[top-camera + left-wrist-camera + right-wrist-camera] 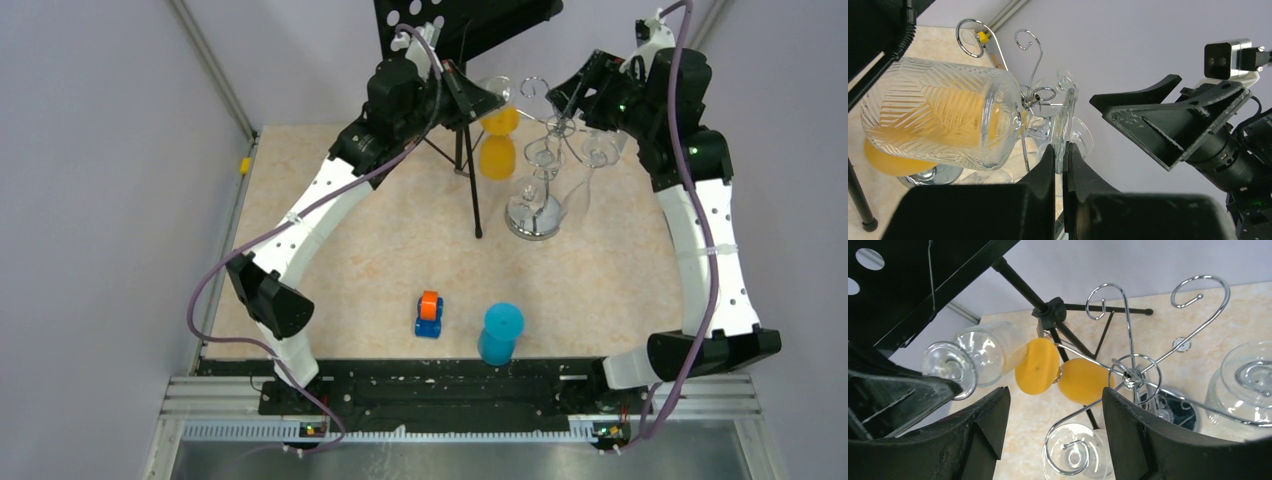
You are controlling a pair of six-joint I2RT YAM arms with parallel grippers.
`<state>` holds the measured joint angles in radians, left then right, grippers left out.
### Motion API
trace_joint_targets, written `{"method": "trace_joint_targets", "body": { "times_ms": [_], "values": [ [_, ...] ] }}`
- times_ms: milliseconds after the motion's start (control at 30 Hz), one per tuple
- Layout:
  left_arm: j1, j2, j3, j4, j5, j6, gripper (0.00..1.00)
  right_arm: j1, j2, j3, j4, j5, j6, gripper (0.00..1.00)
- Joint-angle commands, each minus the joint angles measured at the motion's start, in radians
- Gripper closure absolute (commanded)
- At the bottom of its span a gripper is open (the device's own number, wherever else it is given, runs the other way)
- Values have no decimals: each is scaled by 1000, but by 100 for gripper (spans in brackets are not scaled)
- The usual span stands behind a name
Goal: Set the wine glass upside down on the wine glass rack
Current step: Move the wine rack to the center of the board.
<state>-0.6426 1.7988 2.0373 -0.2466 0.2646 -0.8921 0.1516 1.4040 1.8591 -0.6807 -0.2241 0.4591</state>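
Left gripper (1062,162) is clenched: its two black fingers (1045,170) pinch the edge of the round foot of the wine glass (938,117), with only the thickness of the foot between them. I see the glass held up in the air, upside down, foot up in the fingers and patterned bowl pointing down. It is clear cut glass; the yellow tint in it looks like the orange glass (497,158) showing through from behind.

From the top camera, the held glass sits high beside the upper part of the wine glass rack (533,215), on the rack's left, just above the orange glass that hangs upside down from one of the curled hooks. From the left wrist camera, the foot is close to the small ring at the top of the post. I cannot tell whether glass and wire touch. The foot is not seated in any hook.

Right gripper (1055,400) is released: its jaws stand wide apart and hold nothing. It hangs near the top of the rack on the right side. Contact with the wire cannot be confirmed.

Clear glasses (1075,457) hang bowl-down from other hooks. The rack's round base rests on the table (350,250), next to the legs of the black music stand (460,25).
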Motion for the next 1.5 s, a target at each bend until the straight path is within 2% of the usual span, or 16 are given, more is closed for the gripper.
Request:
{"method": "trace_joint_targets", "body": {
  "times_ms": [0,200,300,333,667,933,1033,1467],
  "values": [
    [-2,-104,20,76,-28,44,100,-9,37,100,-29,35,-132,33],
    [-2,-142,1,63,-42,71,100,-8,79,94,-20,28,-268,39],
    [2,-167,-29,64,-53,71,100,-7,106,97,-29,28,-300,54],
    [3,-176,-39,65,-55,70,100,-8,113,97,-31,29,-307,56],
    [8,-227,-103,68,-68,64,100,-9,128,54,-1,108,-397,55],
    [7,-236,-118,75,-72,51,100,-7,137,-30,52,54,-424,58],
    [9,-244,-126,75,-76,53,100,-7,135,-50,78,45,-431,68],
    [16,-258,-178,87,-64,25,100,-8,87,-108,124,46,-453,92]
  ]
}}
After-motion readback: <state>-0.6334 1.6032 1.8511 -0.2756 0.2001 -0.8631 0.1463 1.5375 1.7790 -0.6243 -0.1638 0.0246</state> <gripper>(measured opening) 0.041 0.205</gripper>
